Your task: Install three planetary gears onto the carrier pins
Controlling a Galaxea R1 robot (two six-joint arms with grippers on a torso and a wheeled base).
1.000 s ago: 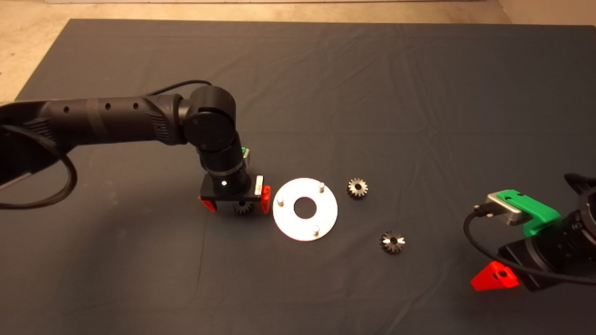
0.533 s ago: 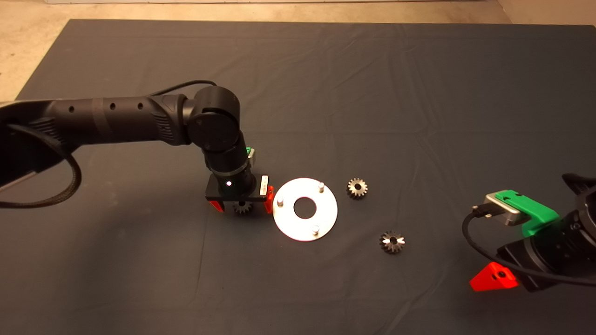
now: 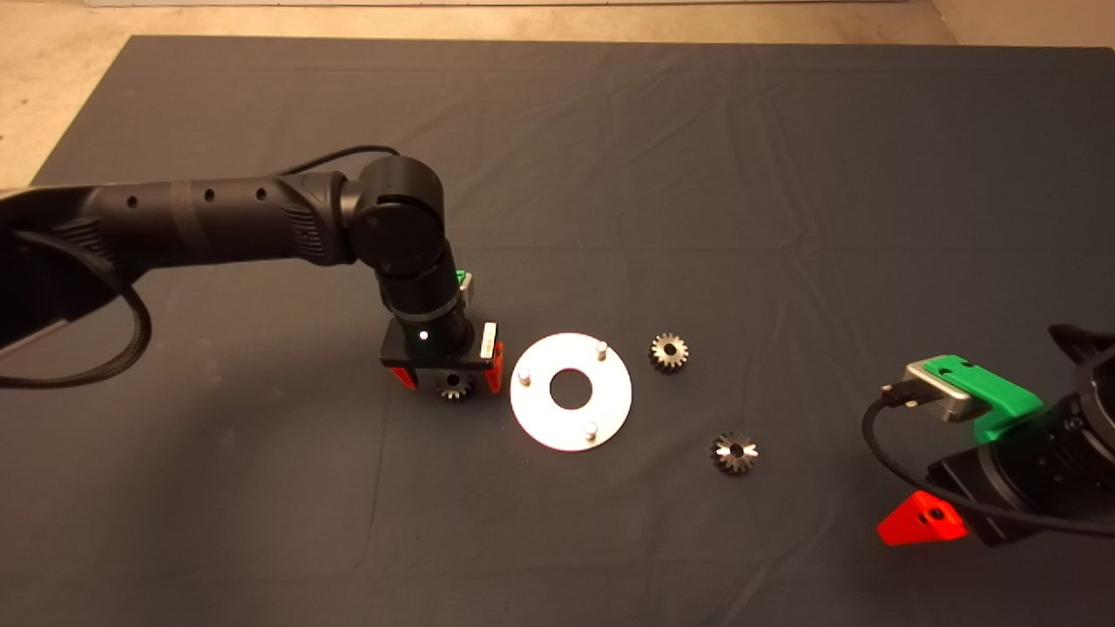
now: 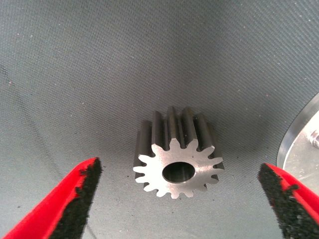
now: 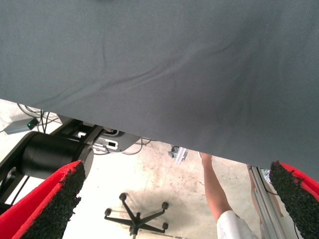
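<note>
Head view: the right gripper (image 3: 923, 521) is waiting at the lower right edge of the mat (image 3: 610, 157), holding nothing; in its wrist view its fingers (image 5: 52, 206) are standing wide apart. A person's arm (image 5: 215, 191) is showing beyond the mat edge there. Farther in, one planetary gear (image 3: 734, 454) is lying on the mat to the right of the round silver plate (image 3: 571, 392), apart from it. The plate is carrying three carrier pins (image 3: 524, 376), all bare. The left gripper (image 3: 446, 380) is hanging just left of the plate, its fingers (image 4: 75, 199) spread wide to either side of a second gear (image 4: 178, 162), touching neither flank. That gear is resting flat on the mat, bore upward. A third gear (image 3: 669, 352) is lying beyond the plate's right rim.
</note>
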